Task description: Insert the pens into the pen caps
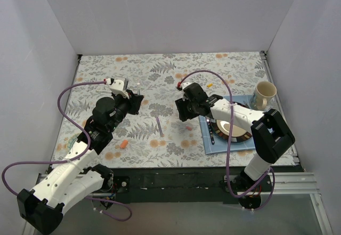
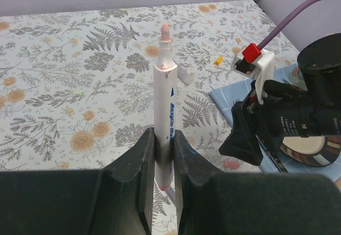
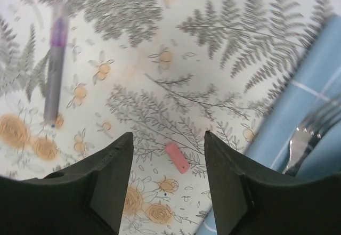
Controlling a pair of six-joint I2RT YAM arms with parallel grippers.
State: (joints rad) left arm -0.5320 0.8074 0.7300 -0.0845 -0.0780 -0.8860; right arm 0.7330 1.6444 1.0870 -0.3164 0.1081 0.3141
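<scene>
- White walls (image 1: 160, 16) close in three sides of the table (image 1: 160, 70), which is covered in a cloth printed with grey ferns and orange flowers.
- Left pincer (image 1: 134, 97) is raised over the table's left half. Its fingers (image 2: 143, 160) are closed tight on the lower barrel of a whitish pen (image 2: 165, 86).
- That pen stands upright out of the left pincer, pink tip on top and bare, with no cap on it.
- Right pincer (image 1: 181, 110) hangs low over the middle of the table with its jaws spread wide and nothing between them.
- Directly under the right pincer (image 3: 168, 139), within the gap of its jaws and a little toward the right finger, a pink cap (image 3: 176, 157) lies flat on the cloth, touching neither finger.
- Out beyond the right pincer's left finger, well apart from the cap, a purple pen (image 3: 55, 64) (image 1: 160, 126) lies flat on the table. From above it sits between the two pincers.
- An orange cap (image 1: 124, 144) lies on the cloth nearer the arm bases than the left pincer, beside that arm's forearm.
- To the right pincer's other side a blue mat (image 1: 221, 147) carries a plate (image 1: 242, 134) and a fork (image 3: 309, 134). A mug (image 1: 264, 95) stands at the mat's far corner.
</scene>
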